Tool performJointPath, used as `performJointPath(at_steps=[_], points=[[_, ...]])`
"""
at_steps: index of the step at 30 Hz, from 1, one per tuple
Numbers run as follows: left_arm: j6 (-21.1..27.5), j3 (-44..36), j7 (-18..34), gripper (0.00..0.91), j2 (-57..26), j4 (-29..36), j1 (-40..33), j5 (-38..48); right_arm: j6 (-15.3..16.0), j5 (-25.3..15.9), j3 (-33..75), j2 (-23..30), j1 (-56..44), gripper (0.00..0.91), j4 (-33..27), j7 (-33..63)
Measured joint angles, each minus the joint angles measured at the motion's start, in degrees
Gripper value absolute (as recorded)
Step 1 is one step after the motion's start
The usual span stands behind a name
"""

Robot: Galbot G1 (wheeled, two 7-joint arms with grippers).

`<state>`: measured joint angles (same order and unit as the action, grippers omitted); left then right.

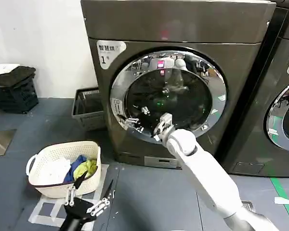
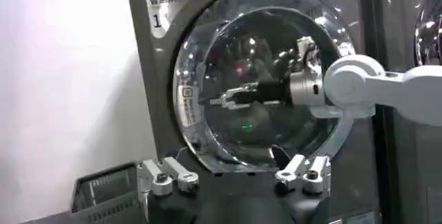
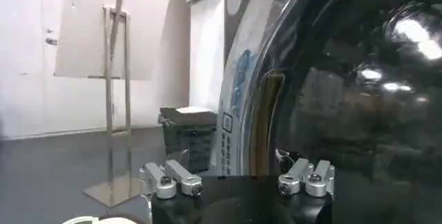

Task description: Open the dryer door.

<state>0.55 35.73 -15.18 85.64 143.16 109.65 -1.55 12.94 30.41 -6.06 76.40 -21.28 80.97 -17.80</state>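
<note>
The dryer door (image 1: 169,91), a wide chrome ring round dark glass, lies flat against the front of the dark machine marked "1". My right arm reaches up from the lower right. Its gripper (image 1: 142,120) is open at the door's lower left rim, close to the chrome. In the left wrist view the right gripper (image 2: 219,99) points at the left side of the door (image 2: 228,39). The right wrist view has the right gripper (image 3: 235,163) with jaws wide apart and the door's edge (image 3: 266,128) just ahead of them. My left gripper (image 1: 94,185) hangs open and low, away from the door.
A white basket (image 1: 62,168) with clothes sits on the floor at the front left, next to the left gripper. A grey crate (image 1: 89,108) stands beside the machine. A black crate (image 1: 14,89) is far left. A similar machine (image 1: 279,96) stands to the right.
</note>
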Motion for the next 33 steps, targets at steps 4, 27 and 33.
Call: performJointPath(at_steps=[4, 27, 33], points=[[0.00, 0.40, -0.03, 0.907, 0.00, 0.06, 0.00, 0.26, -0.16, -0.05, -0.36, 0.73, 0.60, 0.907, -1.16, -0.27], [-0.15, 0.85, -0.27, 0.907, -0.03, -0.46, -0.48, 0.40, -6.05, 2.53, -2.44, 0.04, 2.74, 0.907, -4.86, -12.83], [-0.16, 1.44, -0.50, 0.907, -0.54, -1.11, -1.09, 1.14, -6.67, 4.32, -2.80, -1.03, 2.43, 0.907, -3.96, -16.35]])
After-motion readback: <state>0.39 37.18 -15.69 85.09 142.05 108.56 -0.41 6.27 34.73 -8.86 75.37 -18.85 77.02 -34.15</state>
